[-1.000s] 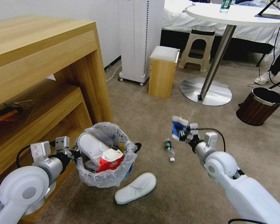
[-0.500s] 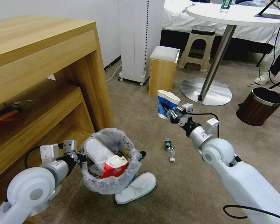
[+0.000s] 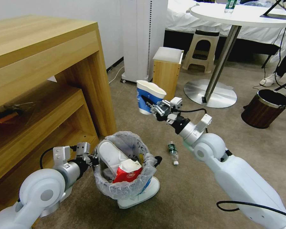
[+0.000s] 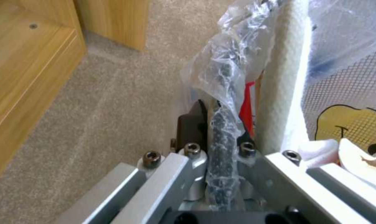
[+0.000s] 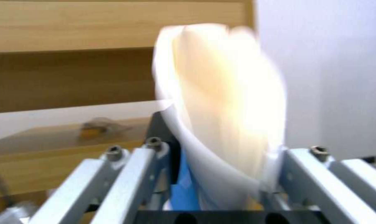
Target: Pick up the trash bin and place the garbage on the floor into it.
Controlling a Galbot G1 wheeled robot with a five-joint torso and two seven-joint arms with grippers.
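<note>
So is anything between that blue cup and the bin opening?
Nothing visible. The right claw holds the blue cup in open air above the bin, which the left claw grips by the rim. A slipper and red wrapper already sit inside.

Hotel-style bedroom: white-sheeted bed (image 3: 213, 17), carpet (image 3: 168, 197), wooden desk (image 3: 38, 63), round table (image 3: 244, 14), slippers (image 3: 139, 194).

Left gripper (image 3: 93, 159) low, jaws clamped – right gripper (image 3: 154, 106) raised (part open).
</note>
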